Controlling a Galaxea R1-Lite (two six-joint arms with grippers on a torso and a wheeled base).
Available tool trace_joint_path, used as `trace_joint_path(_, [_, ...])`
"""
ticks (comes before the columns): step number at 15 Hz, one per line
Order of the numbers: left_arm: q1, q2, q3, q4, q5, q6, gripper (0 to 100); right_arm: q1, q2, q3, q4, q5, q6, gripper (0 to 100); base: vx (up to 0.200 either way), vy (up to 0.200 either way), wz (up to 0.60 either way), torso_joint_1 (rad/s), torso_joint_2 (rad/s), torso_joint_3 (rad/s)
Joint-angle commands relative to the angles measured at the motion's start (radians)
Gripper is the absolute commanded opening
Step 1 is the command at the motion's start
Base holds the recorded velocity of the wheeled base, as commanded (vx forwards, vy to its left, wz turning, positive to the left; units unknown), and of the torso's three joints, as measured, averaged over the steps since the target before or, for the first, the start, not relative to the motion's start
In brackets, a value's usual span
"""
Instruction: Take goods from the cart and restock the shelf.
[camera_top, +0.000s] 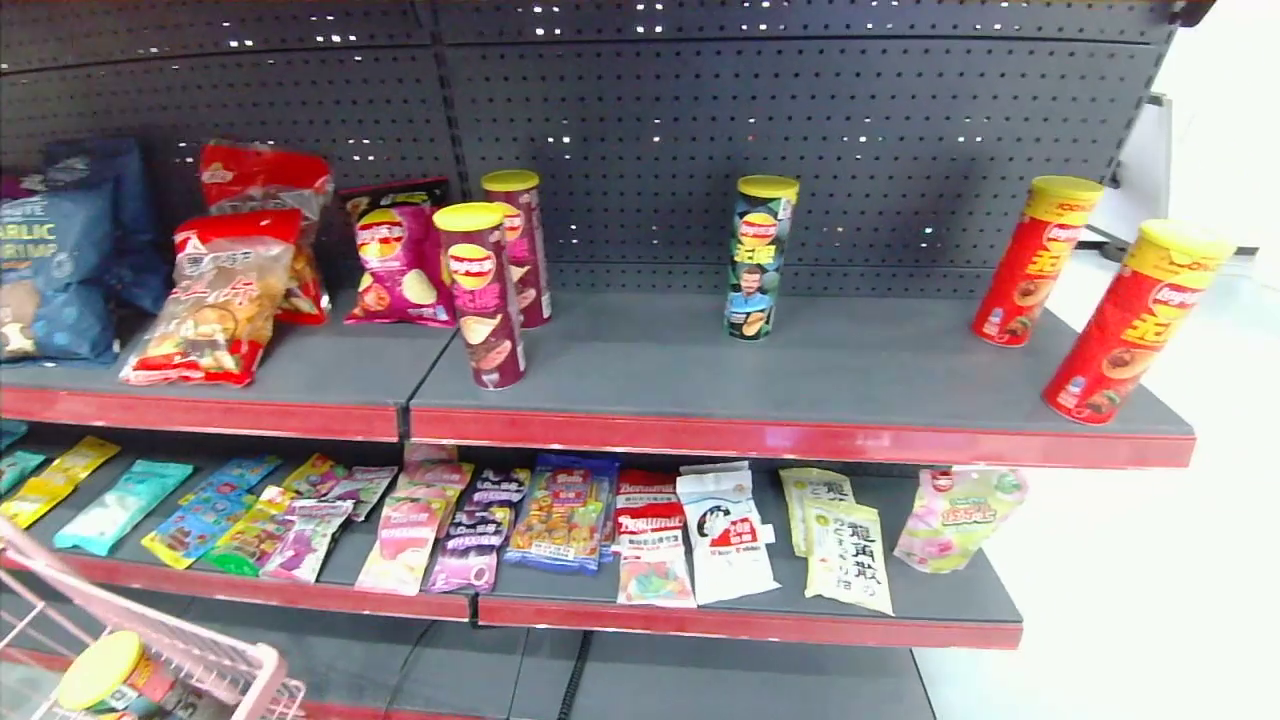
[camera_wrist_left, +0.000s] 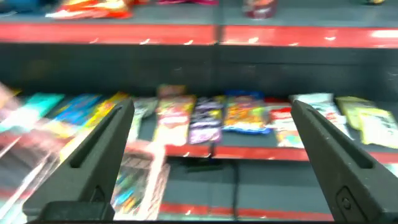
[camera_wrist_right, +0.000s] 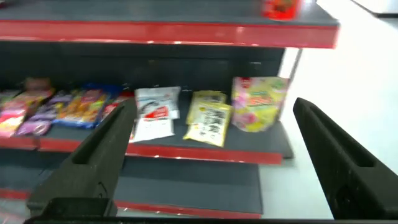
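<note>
The pink wire cart (camera_top: 230, 665) stands at the lower left, with a yellow-lidded can (camera_top: 100, 672) lying in it. On the upper shelf (camera_top: 800, 440) stand two purple cans (camera_top: 484, 295), a dark can (camera_top: 760, 258) and two red cans (camera_top: 1135, 322), beside chip bags (camera_top: 215, 300). My left gripper (camera_wrist_left: 212, 106) is open with nothing between its fingers and faces the lower shelf's snack packets (camera_wrist_left: 205, 118); the cart's wires (camera_wrist_left: 37, 168) are close to it. My right gripper (camera_wrist_right: 216, 102) is open too and holds nothing, facing the lower shelf's right end, where a green pouch (camera_wrist_right: 260, 102) lies.
The lower shelf (camera_top: 740, 622) carries rows of flat candy and snack packets. Blue bags (camera_top: 60, 260) sit at the upper shelf's far left. There is wide bare room on the upper shelf between the dark can and the red cans. White floor lies to the right of the shelving.
</note>
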Motion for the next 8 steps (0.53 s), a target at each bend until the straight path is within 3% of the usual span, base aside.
trace_joint_path(1, [-0.002,0.000,0.000,0.001,0.000,0.000,100,-0.001,0.000,0.000,0.000,0.001,0.000,100,0.000,0.000,0.60,-0.007,-0.01,0.012])
trace_joint_path(8, [0.000,0.000,0.000,0.001,0.000,0.000,100,-0.001,0.000,0.000,0.000,-0.001,0.000,100,0.000,0.000,0.60,0.005,0.00,0.000])
